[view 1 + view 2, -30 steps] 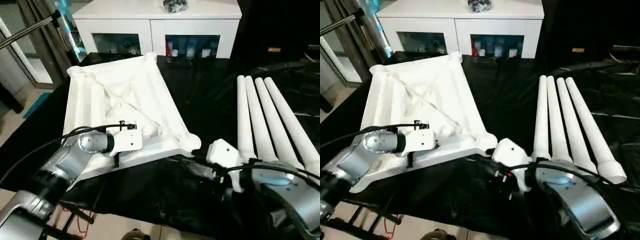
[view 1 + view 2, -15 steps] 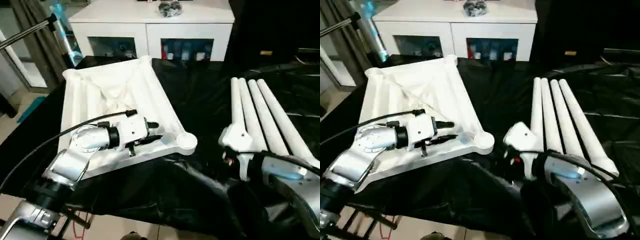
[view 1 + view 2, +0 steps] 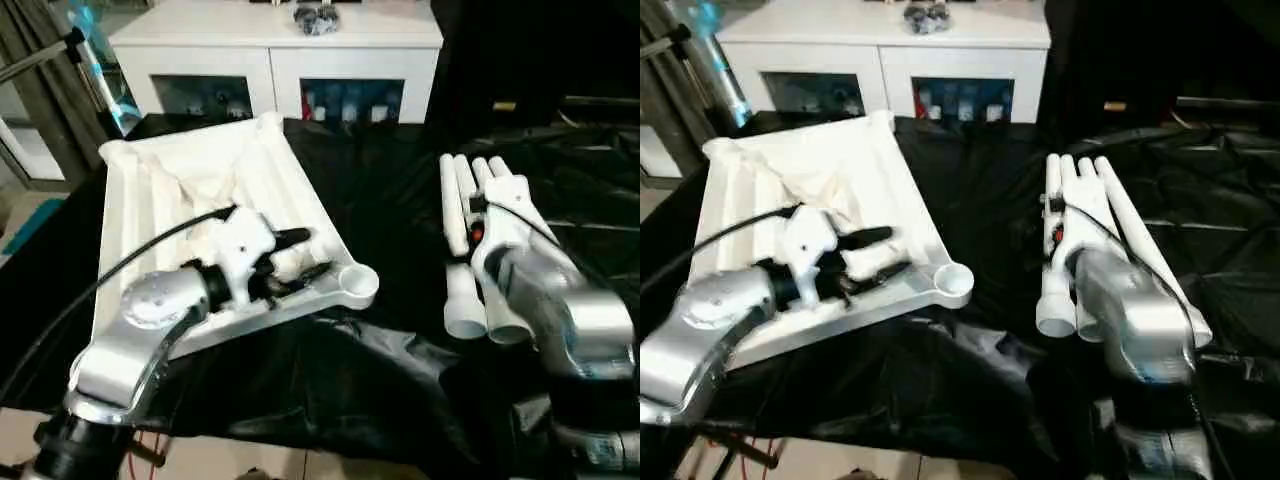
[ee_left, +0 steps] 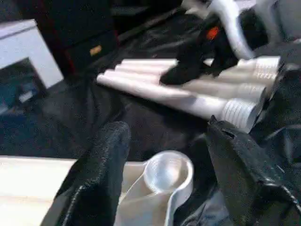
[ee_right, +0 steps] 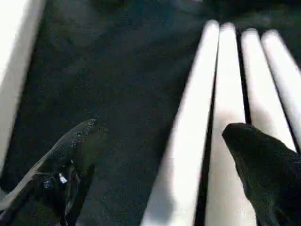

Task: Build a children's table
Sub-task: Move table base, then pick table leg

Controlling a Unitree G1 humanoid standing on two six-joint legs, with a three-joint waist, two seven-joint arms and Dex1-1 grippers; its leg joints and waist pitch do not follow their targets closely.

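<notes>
My right tool (image 5: 162,174) hangs spread wide over the row of four legs (image 3: 470,240), one finger on the dark cloth and the other above the second leg, with the nearest leg (image 5: 188,141) lying between them — nothing is gripped yet. The legs lie side by side, touching, on the black-draped surface (image 3: 390,200), their wide ribbed ends toward me. The tabletop (image 3: 180,190) rests upside down well apart on my left, ribbed underside up, one corner socket (image 3: 355,285) at its near edge facing the legs.

My left tool (image 4: 164,155) hovers just above that socket corner with its fingers apart, holding nothing.

The step in hand, as I judge it, is picking one leg. To do it well I should take the outermost leg, the one nearest the tabletop, since its neighbours press against it on only one side. I would lower the right tool straight so one finger slips into the narrow seam between the first two legs — a skewed descent would likely roll the whole row. Gripping toward the thick end should keep the tube from tipping when lifted. The left tool could steady the tabletop beside the socket while the leg comes across.
</notes>
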